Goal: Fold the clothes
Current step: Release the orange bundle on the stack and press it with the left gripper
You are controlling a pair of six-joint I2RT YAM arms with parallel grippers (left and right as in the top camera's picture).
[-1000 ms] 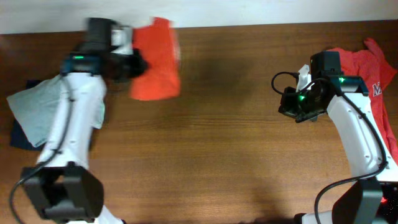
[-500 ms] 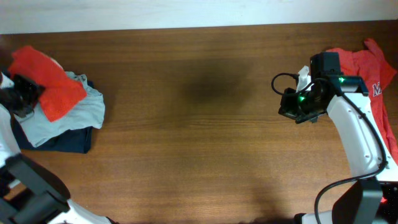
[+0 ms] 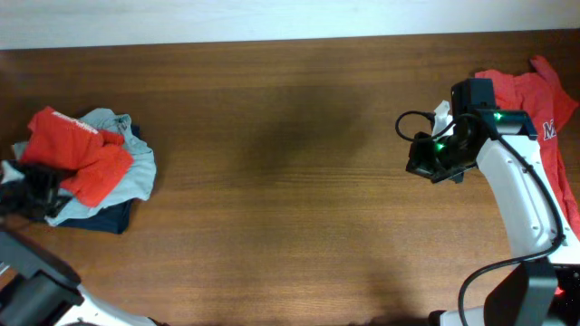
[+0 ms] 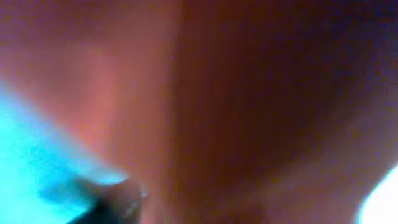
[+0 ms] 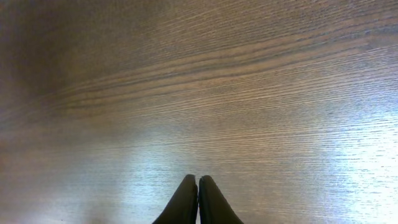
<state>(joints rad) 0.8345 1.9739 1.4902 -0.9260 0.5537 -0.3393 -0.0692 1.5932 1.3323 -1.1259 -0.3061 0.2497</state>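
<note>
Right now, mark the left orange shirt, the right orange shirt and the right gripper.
left orange shirt (image 3: 86,158), overhead view, mid-fabric.
right orange shirt (image 3: 542,91), overhead view, upper fabric.
right gripper (image 5: 198,180), right wrist view, between fingertips.

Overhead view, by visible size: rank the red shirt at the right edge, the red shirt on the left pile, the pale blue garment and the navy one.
1. right-edge red shirt, though the frame crops it
2. piled red shirt
3. pale blue garment, mostly covered
4. navy garment, only a sliver
</note>
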